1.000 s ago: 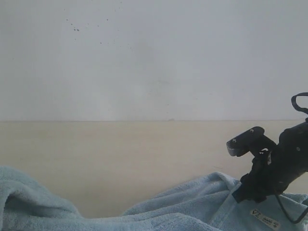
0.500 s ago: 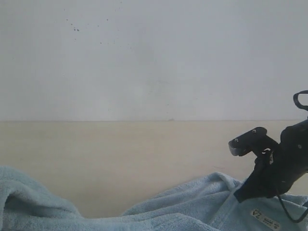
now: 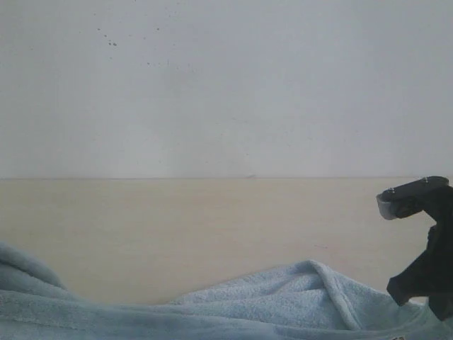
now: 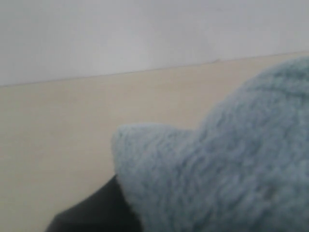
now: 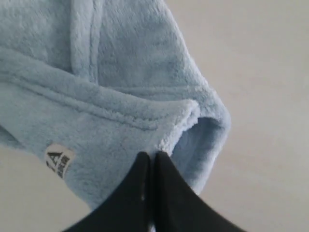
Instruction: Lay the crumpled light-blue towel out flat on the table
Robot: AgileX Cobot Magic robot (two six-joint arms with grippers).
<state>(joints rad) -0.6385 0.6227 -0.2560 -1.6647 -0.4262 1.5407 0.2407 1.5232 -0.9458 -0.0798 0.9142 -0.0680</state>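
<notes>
The light-blue towel (image 3: 283,297) lies in low folds along the near edge of the beige table (image 3: 177,227). My right gripper (image 5: 149,155) is shut, its two black fingers pressed together on the towel's hemmed corner (image 5: 178,121), close to the white tag (image 5: 59,160). In the exterior view the right arm (image 3: 425,262) stands at the far right over the towel's end. In the left wrist view fluffy towel (image 4: 231,164) bulges over the jaws. Only one dark finger (image 4: 96,210) shows beneath it, and the left gripper looks shut on the cloth.
A grey-white wall (image 3: 212,85) rises behind the table's far edge. Bare tabletop (image 3: 141,234) stretches between the towel and the wall. The right wrist camera housing (image 3: 414,197) juts out above the towel's right end.
The right gripper closed on the towel's corner and moved right with it. The towel now lies lower and more stretched, and its tag has left the exterior view.
</notes>
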